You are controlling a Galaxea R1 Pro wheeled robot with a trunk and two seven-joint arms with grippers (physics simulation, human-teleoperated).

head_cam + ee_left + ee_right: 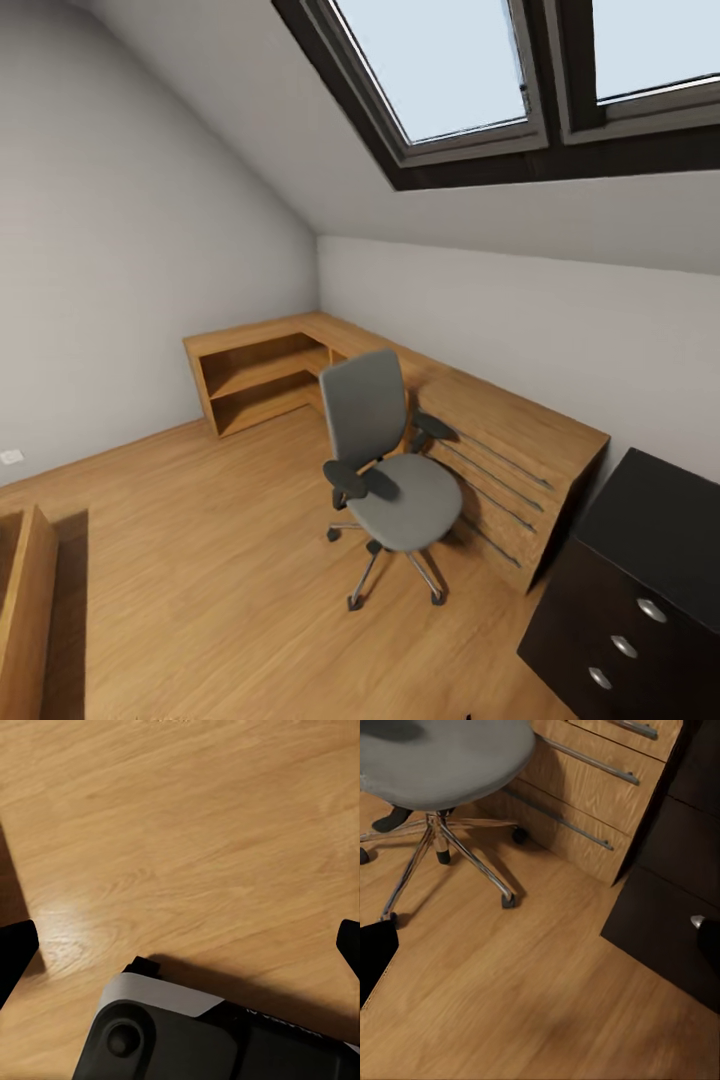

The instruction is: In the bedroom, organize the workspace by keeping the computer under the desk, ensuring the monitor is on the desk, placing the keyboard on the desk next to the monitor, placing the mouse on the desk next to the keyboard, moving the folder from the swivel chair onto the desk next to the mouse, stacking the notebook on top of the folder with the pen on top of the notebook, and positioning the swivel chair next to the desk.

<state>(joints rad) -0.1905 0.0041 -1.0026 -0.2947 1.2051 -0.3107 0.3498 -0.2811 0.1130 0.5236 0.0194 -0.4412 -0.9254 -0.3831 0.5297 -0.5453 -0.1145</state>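
Observation:
The grey swivel chair (400,495) stands mid-room on the light wood floor, its seat bare, its back toward the corner. Its seat and chrome base also appear in the right wrist view (442,757). The desk's black drawer unit (640,590) with round silver knobs sits at the lower right, and its dark side (675,915) is close by. My left gripper (180,952) hangs open over bare floor. My right gripper (540,952) is open above the floor between chair and drawer unit. The computer, monitor, keyboard, mouse, folder, notebook and pen are out of view.
A light-wood drawer chest (500,450) runs along the far wall right behind the chair, joined to open shelves (260,375) in the corner. Another wooden piece (25,600) edges the lower left. My own base (172,1035) lies under the left gripper. Skylights (450,70) sit overhead.

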